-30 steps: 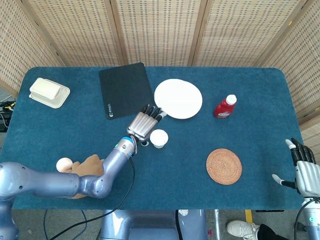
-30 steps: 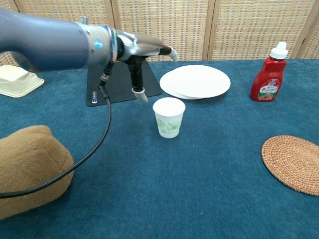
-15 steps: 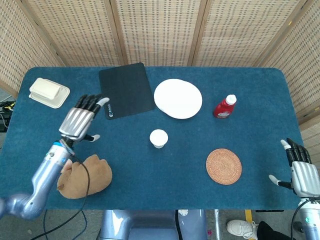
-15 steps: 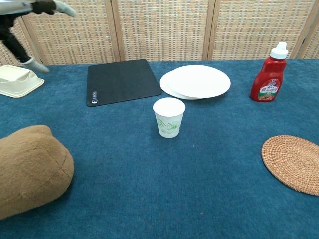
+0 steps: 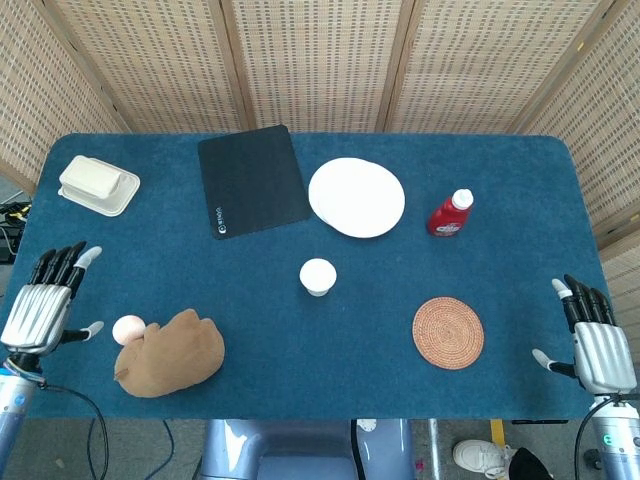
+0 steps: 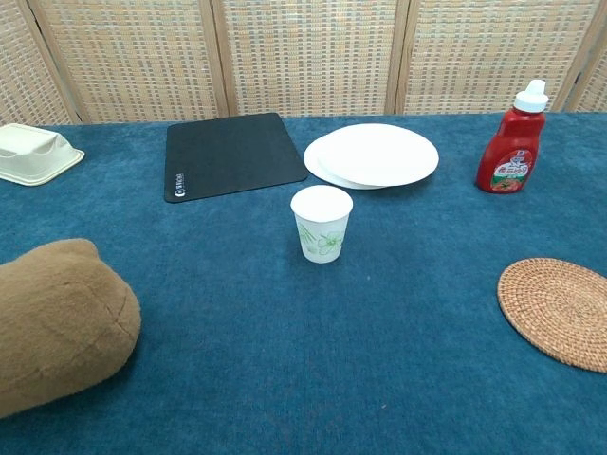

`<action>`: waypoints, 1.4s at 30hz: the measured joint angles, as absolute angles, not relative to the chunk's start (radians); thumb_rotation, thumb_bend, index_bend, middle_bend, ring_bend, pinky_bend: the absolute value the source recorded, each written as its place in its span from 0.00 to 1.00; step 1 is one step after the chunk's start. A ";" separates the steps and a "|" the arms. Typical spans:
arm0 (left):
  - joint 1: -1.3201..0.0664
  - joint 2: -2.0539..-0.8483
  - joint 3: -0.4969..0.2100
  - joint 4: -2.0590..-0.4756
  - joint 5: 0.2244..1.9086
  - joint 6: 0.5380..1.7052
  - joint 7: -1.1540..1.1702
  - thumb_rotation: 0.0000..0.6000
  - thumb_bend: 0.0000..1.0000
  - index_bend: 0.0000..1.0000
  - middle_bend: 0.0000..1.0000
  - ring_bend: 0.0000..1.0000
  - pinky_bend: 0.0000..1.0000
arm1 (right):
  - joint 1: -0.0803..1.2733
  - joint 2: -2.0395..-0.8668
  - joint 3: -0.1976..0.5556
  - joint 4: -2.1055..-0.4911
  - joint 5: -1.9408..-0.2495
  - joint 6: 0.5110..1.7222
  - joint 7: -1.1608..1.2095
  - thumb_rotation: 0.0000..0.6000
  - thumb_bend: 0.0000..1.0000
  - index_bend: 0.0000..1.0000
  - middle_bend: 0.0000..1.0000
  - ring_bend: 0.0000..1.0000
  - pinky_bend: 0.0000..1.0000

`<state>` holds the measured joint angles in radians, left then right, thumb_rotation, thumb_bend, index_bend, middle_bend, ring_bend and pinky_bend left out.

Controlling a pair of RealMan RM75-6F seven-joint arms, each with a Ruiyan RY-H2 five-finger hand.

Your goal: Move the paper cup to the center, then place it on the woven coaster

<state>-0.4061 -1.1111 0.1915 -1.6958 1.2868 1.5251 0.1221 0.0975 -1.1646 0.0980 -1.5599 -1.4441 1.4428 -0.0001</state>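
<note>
Since the blue table [image 5: 520, 190] carries everything and its middle holds only one small item, the layout reads as a handover point: the black mat [image 5: 251, 180] and the white plates [image 5: 356, 197] sit toward the far side, the brown plush toy [image 5: 172, 352] lies near the front left edge with a small pale ball [image 5: 128, 328] just beside it, and the cream lidded box [image 5: 98, 184] is off in the far left corner, all well apart from the working zone. Both hands hang at the table's edges, the left hand [image 5: 45, 302] and the right hand [image 5: 590, 340] each with fingers spread and holding nothing. Nearer the right hand lies the woven coaster [image 5: 448, 332], bare and flat, with the red sauce bottle [image 5: 450, 214] upright beyond it. Smallest of the task items, the paper cup [image 5: 318, 276] stands upright and unheld at the table's centre, so I judge the first step done and the transfer to the coaster probably falls to the right hand.
</note>
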 measured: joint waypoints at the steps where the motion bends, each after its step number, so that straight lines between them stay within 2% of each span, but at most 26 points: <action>1: -0.390 -1.122 0.198 -1.677 1.298 1.529 0.115 1.00 0.10 0.00 0.00 0.00 0.00 | 0.099 -1.164 0.098 -1.558 -1.452 1.448 -0.005 1.00 0.02 0.00 0.00 0.00 0.00; 9: -0.282 -1.179 0.227 -1.570 1.383 1.567 0.091 1.00 0.10 0.00 0.00 0.00 0.00 | 0.136 -1.156 0.104 -1.603 -1.481 1.425 -0.048 1.00 0.02 0.00 0.00 0.00 0.00; 21: -0.243 -1.159 0.182 -1.556 1.420 1.548 0.025 1.00 0.10 0.00 0.00 0.00 0.00 | 0.325 -1.146 0.188 -1.796 -1.514 1.270 -0.162 1.00 0.02 0.06 0.00 0.00 0.00; 31: -0.217 -1.141 0.141 -1.536 1.438 1.518 -0.035 1.00 0.10 0.00 0.00 0.00 0.00 | 0.527 -1.230 0.267 -1.873 -1.371 1.057 -0.301 1.00 0.02 0.11 0.00 0.00 0.00; 42: -0.204 -1.135 0.111 -1.521 1.457 1.468 -0.063 1.00 0.10 0.00 0.00 0.00 0.00 | 0.734 -1.359 0.317 -1.820 -1.153 0.890 -0.405 1.00 0.02 0.15 0.00 0.00 0.00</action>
